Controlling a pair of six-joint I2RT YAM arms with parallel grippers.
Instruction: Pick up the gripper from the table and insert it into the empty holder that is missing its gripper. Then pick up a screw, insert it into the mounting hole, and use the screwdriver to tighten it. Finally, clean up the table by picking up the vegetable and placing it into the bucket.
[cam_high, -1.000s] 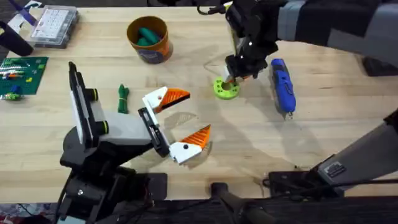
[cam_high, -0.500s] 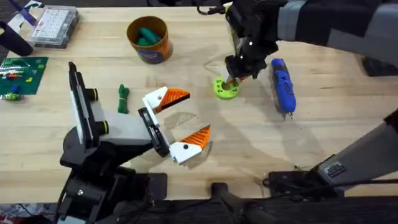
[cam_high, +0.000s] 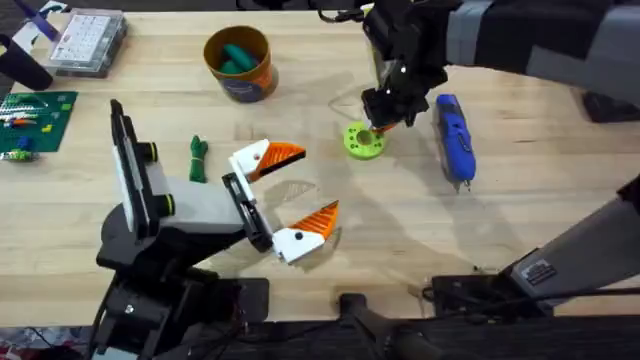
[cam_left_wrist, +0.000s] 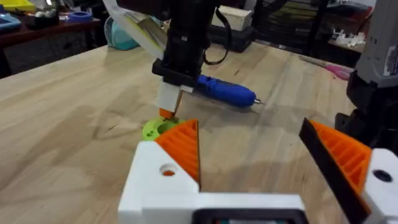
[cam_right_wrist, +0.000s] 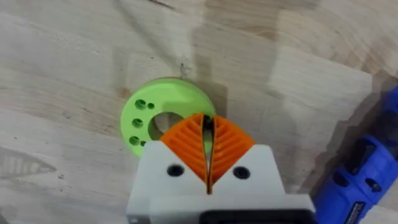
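Overhead view of the counter (cam_high: 420, 215), a light butcher-block top; the right gripper (cam_high: 378, 128) hangs tip-down over the lime-green disc (cam_high: 363, 141), which lies toward the far edge, right of centre; its orange ribbed pads (cam_right_wrist: 205, 144) are pressed together with a thin dark object pinched between their tips, too small to identify, held above the disc's rim, beside its central hole; smaller holes mark the disc's face. The blue screwdriver (cam_high: 454, 139) lies flat just beside the disc on the side toward the right edge, its metal tip pointing to the near edge; it touches neither gripper. The left gripper (cam_high: 296, 194) is held in the air near the middle of the counter, its white fingers with orange pads (cam_high: 283, 154) spread wide and holding nothing; in the left wrist view the disc and screwdriver lie beyond its parted fingers. The dark-green vegetable (cam_high: 198, 158) lies on the bare wood left of the left gripper, well apart from the orange bucket (cam_high: 239, 62); the bucket stands upright near the far edge, left of centre, with teal-green pieces (cam_high: 236, 57) inside. A clear parts box (cam_high: 85, 41) sits at the far left corner; a green circuit board (cam_high: 32, 122) lies at the left edge.
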